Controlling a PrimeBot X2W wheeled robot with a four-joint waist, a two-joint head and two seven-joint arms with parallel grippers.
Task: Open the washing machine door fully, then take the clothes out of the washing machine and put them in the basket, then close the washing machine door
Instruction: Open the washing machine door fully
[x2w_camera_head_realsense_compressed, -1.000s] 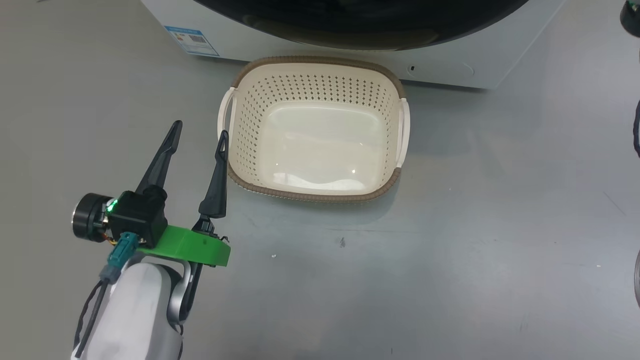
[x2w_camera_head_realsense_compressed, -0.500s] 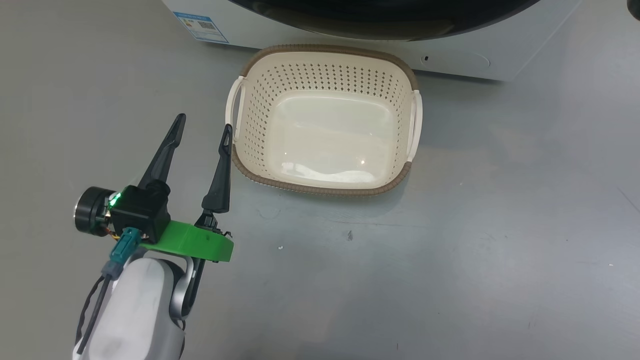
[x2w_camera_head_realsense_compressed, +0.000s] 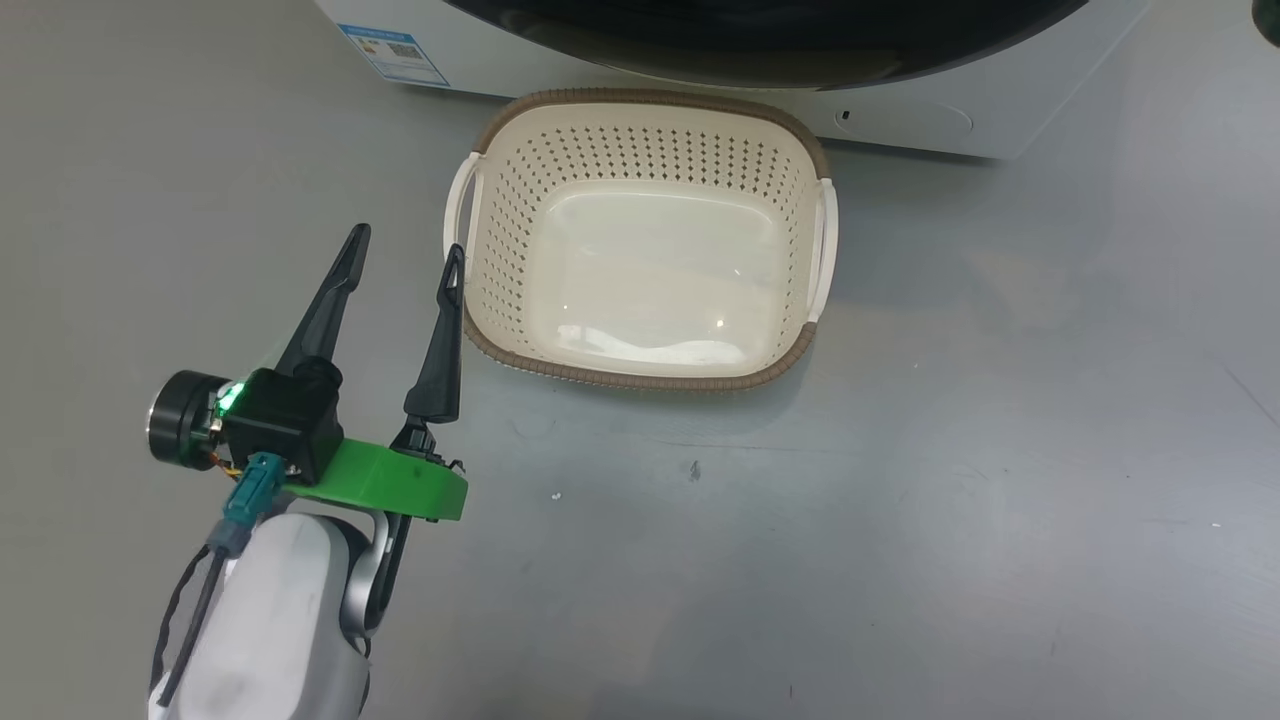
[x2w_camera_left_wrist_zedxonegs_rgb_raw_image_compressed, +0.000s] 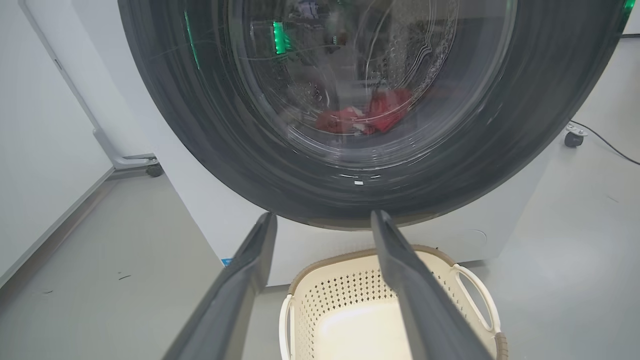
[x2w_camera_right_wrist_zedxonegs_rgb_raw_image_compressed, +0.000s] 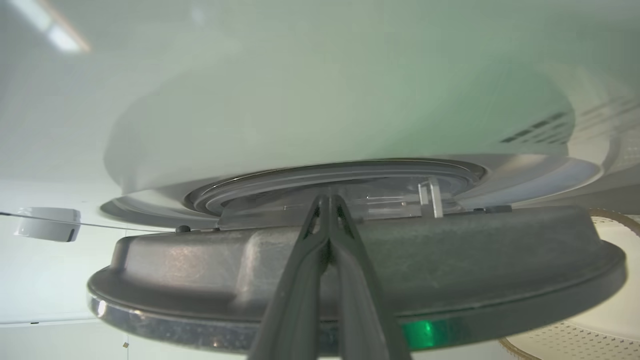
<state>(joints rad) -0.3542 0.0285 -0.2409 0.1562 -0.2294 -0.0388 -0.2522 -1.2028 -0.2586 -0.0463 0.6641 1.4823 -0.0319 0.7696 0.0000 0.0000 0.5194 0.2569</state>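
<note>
Door (x2w_camera_left_wrist_zedxonegs_rgb_raw_image_compressed: 210, 150): round, glossy black, clear glass centre. It is mounted on the front of the machine (x2w_camera_head_realsense_compressed: 1000, 100), above and behind the basket (x2w_camera_head_realsense_compressed: 640, 97). The right wrist view shows it edge-on; how far it stands open cannot be determined.

Clothes (x2w_camera_left_wrist_zedxonegs_rgb_raw_image_compressed: 372, 112): red fabric, visible through the door glass, lying in the drum above and behind the basket.

Basket: stands on the floor (x2w_camera_head_realsense_compressed: 950, 480), just in front of the machine.

Left tool (x2w_camera_head_realsense_compressed: 406, 243): fingers spread wide, nothing between them. It is located just left of the basket, with the inner finger beside the basket's left handle.

Right tool (x2w_camera_right_wrist_zedxonegs_rgb_raw_image_compressed: 327, 200): fingers pressed together, gripping nothing. It is located to the right of the basket, with its tips at the door's back edge; contact with the door cannot be determined.
</note>
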